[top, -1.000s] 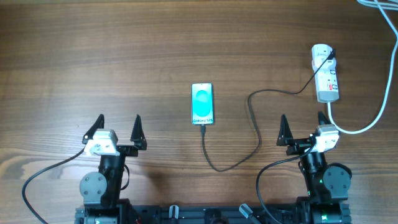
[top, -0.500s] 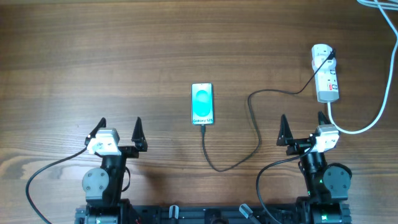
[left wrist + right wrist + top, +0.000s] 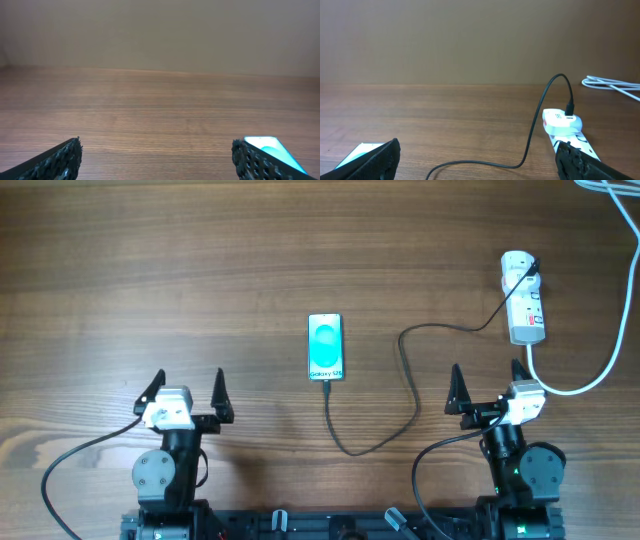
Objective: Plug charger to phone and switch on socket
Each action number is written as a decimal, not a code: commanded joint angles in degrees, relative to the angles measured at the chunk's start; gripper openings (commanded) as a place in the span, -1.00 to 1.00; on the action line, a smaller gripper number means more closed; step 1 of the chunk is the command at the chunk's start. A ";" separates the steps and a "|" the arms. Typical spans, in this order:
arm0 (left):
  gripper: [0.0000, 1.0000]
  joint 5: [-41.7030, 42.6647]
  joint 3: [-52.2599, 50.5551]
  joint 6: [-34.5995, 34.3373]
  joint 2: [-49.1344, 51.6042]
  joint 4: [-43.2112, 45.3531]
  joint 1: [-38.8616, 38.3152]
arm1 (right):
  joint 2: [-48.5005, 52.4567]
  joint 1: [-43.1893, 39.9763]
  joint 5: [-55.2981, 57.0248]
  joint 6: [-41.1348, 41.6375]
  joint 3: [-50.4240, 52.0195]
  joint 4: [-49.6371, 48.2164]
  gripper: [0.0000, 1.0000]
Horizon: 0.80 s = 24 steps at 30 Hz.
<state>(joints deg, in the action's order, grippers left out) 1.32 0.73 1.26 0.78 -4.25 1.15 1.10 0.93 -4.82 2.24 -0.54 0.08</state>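
Overhead: teal-screen flat phone point(image 3: 326, 347) lies mid wood counter point(image 3: 200, 260). Thin black charger cable point(image 3: 401, 350) meets its near edge, seating unconf. White plastic strip socket point(image 3: 524, 305) sits far R.
L wrist: L jaws released, empty.
R wrist: R jaws likewise.
Risk: R arm snags cable loop, unplugs phone.

Matt brown wood-grain table point(image 3: 200, 260) under me, my left fingers point(image 3: 56, 161) black with a rough knurled grip face, phone point(image 3: 326, 347) screen glossy and bright, socket point(image 3: 523, 310) smooth white plastic with a slight sheen, charger point(image 3: 327, 405) a thin matt black cable
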 commanded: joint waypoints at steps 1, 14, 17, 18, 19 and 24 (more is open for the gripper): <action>1.00 -4.87 -0.42 0.87 -0.63 0.15 0.37 | -0.83 -0.26 0.94 -0.74 0.24 -0.15 0.99; 1.00 -3.76 -0.42 1.36 -0.61 0.02 0.35 | -0.83 -0.26 0.94 -0.72 0.24 -0.15 1.00; 1.00 -3.76 -0.42 1.36 -0.63 0.02 0.35 | -0.83 -0.26 0.94 -0.74 0.24 -0.15 0.99; 1.00 -3.76 -0.42 1.33 -0.63 0.02 0.35 | -0.83 -0.26 0.94 -0.74 0.24 -0.15 0.99; 1.00 -3.76 -0.42 1.33 -0.61 0.04 0.35 | -0.83 -0.26 0.94 -0.74 0.24 -0.15 1.00; 1.00 -3.74 -0.42 1.31 -0.61 0.15 0.35 | -0.83 -0.26 0.94 -0.74 0.24 -0.15 0.99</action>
<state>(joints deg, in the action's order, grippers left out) -2.31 0.73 1.45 0.78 -4.25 1.15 1.10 0.93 -4.82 2.24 -0.54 0.08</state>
